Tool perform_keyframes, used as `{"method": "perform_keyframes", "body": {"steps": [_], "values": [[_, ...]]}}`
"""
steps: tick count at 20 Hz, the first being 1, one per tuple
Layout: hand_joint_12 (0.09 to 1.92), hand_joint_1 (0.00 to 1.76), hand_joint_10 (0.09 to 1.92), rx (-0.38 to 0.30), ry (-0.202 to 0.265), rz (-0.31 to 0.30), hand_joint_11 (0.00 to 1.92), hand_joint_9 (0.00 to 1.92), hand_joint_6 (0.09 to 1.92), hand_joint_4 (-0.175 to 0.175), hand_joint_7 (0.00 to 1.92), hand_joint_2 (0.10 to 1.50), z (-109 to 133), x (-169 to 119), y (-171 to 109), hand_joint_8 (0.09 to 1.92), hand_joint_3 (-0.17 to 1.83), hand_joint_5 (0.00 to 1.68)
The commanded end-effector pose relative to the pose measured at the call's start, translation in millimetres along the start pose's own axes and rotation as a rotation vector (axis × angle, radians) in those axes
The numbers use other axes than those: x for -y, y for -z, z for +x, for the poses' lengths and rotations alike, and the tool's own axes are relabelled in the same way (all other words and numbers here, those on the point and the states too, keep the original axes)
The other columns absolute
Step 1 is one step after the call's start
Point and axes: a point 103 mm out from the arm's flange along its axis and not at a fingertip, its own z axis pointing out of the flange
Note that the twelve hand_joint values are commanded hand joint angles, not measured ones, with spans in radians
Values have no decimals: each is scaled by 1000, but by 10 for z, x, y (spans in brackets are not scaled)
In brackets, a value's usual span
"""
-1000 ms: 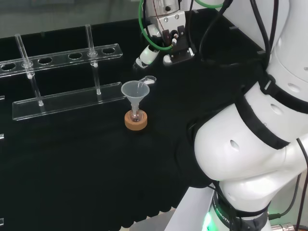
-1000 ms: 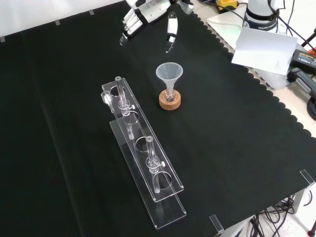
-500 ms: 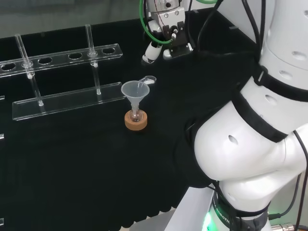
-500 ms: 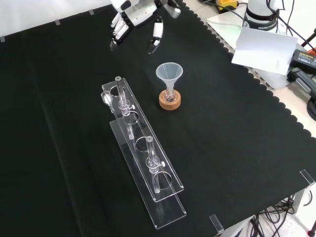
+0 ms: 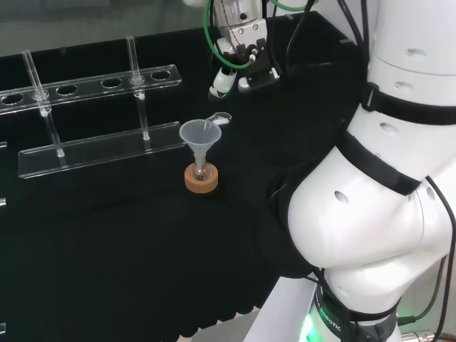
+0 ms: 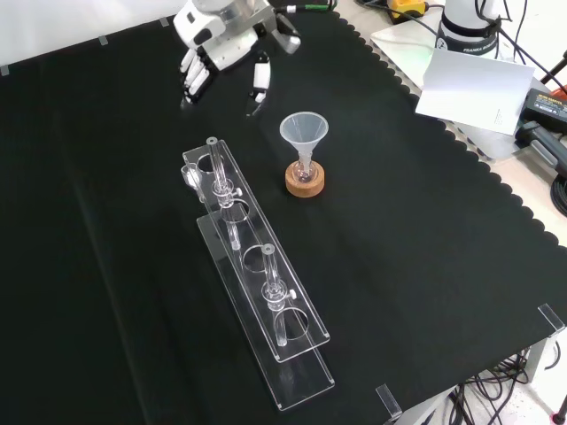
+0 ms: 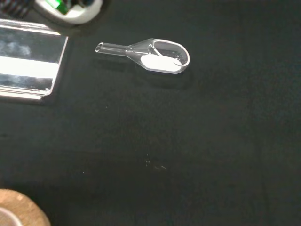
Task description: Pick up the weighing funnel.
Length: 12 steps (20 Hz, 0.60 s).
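Note:
The weighing funnel (image 5: 219,119) is a small clear scoop with a short stem. It lies on the black cloth just right of the rack's near end in the head view. The wrist view shows the weighing funnel (image 7: 157,55) close up, with a little white powder in its bowl. My hand (image 5: 239,53) hovers above and beyond it, fingers pointing down and relaxed, holding nothing. In the front view the hand (image 6: 221,40) hangs at the top, left of the big funnel.
The big funnel (image 5: 197,134) stands in a small flask on a cork ring (image 5: 201,178). A long clear rack (image 5: 92,114) with two glass tubes lies left of it. The same rack (image 6: 252,283) runs down the middle of the front view.
The hand has moved left and slightly lower in the front view, away from the big funnel. The weighing funnel, big funnel and rack have not moved.

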Motion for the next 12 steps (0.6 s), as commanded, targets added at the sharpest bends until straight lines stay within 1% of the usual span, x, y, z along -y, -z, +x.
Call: {"method": "perform_keyframes", "body": {"steps": [1,4,12], "values": [[1269,871,535,23,58,14,488,680,105,-26,404,632,-17,-453,-173,639,484,610],[1264,882,521,40,69,33,474,648,103,-16,370,621,-14,-576,-253,627,487,598],[1266,917,520,86,81,72,457,620,108,-6,336,599,-52,-812,-434,623,494,596]]}}
